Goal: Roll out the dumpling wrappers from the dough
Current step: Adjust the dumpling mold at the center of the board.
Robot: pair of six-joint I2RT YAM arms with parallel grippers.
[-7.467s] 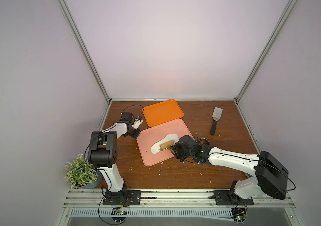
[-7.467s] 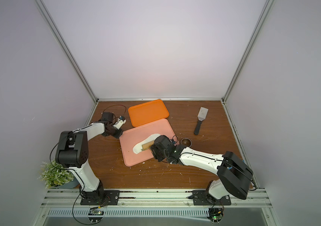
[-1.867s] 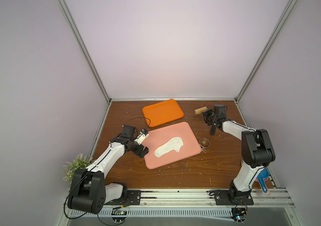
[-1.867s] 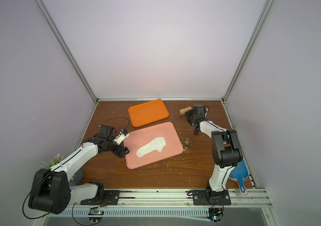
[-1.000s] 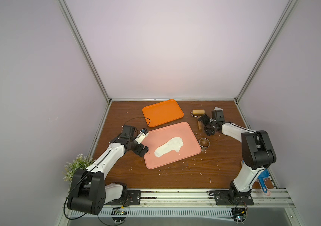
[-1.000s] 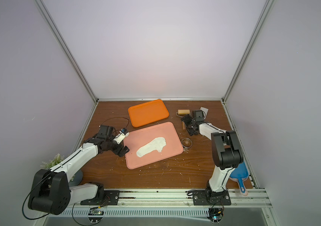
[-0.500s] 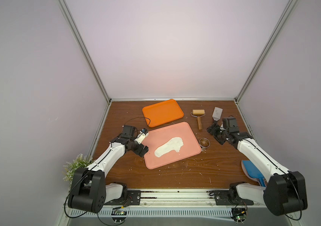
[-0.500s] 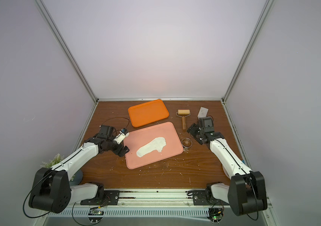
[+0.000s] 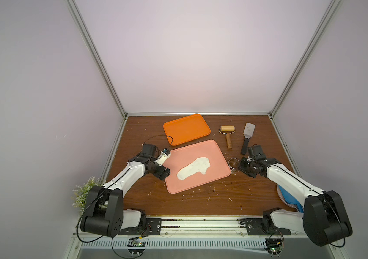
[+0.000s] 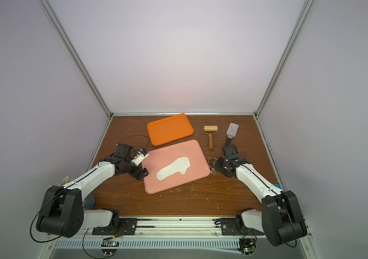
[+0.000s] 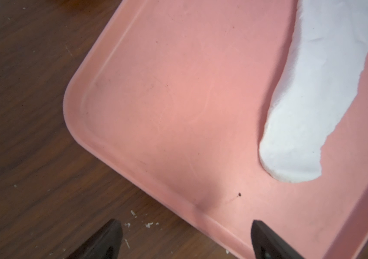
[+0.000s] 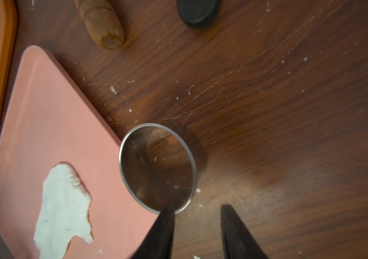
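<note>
Right arm has dropped the roller (image 9: 227,129) at the back of the table and swung over to the ring (image 12: 129,175). The right claw (image 12: 196,207) is half spread, straddling the ring's near rim, not pinching yet. Left claw (image 11: 185,222) sits spread wide over the pink tray's (image 9: 214,152) edge. No wrappers cut so far, just the dough (image 9: 194,170) flat on that tray, so I'd guess cutting comes next.

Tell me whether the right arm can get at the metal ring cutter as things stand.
Probably yes. The right claw hovers at the metal ring cutter, jaws apart, one fingertip at its near rim. Nothing lies between them; the pink tray lies beside the ring, off the approach.
</note>
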